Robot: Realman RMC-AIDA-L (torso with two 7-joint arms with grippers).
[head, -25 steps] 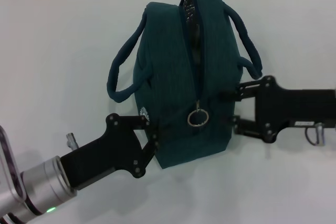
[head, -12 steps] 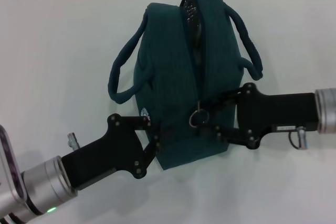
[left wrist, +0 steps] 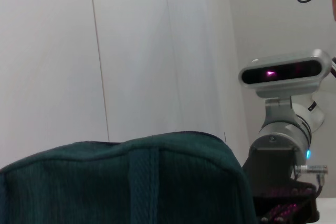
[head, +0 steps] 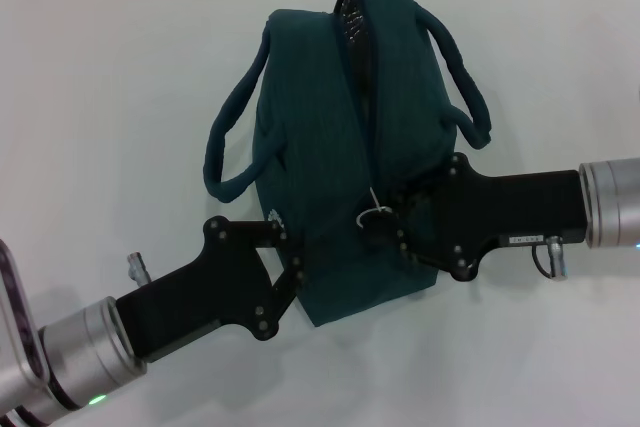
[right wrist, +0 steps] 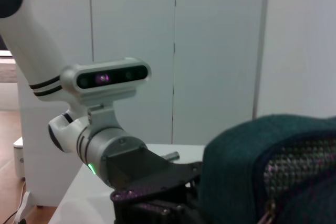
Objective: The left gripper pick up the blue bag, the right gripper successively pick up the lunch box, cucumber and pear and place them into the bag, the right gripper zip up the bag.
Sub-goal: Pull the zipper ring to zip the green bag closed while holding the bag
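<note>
A blue bag [head: 330, 147] stands on the white table [head: 100, 97] in the head view, its long axis running from 12 o'clock, away from the robot, down to 6 o'clock. The zip [head: 365, 97] follows that same line along the top, gaping at the far end and closed at the near end. The silver ring pull [head: 376, 215] lies at the near end, at about 5 o'clock on the bag.

The right tool [head: 388, 229] reaches in from 3 o'clock and sits right at the pull; its fingers look drawn together around the ring, though whether they actually pinch it cannot be told. The left tool [head: 296, 265] comes in from 7 o'clock and is clamped on the bag's near left corner, beside the small white logo [head: 274, 215], steadying it. No lunch box, cucumber or pear shows on the table, so they are judged to be inside already, leaving only the zipping.

The move ahead likely turns on one relation: the open stretch of zip lies toward 12 o'clock from the right tool, so the pull would need to travel straight along the bag's long axis, away from the robot. The right arm is the nearer one to the pull.
</note>
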